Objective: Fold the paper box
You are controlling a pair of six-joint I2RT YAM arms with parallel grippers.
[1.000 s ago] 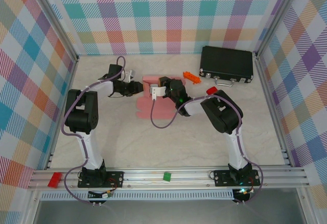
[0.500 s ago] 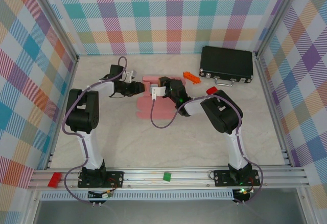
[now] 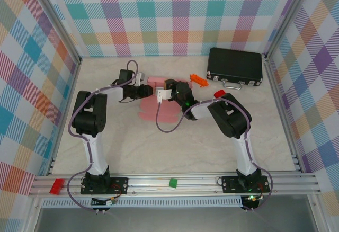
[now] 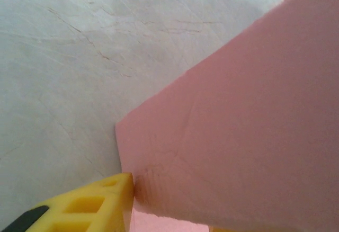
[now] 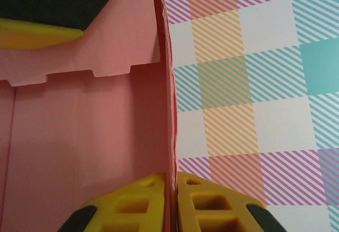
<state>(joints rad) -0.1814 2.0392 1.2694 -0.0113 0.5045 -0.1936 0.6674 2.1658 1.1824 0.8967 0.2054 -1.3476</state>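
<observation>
Paper box (image 3: pixel 170 113) sits by the worktop's (image 3: pixel 159 152) far edge, mid. Right end effector (image 5: pixel 175 189) pinches its wall; left end effector's (image 3: pixel 150 91) on a flap, grip unclear. Imo opposing pulls could crease/tear the thin card.

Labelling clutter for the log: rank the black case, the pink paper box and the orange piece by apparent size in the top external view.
Largest, tied: black case and paper box. They look about alike, and the box is partly covered, so no ranking between them.
Smallest: orange piece.
</observation>
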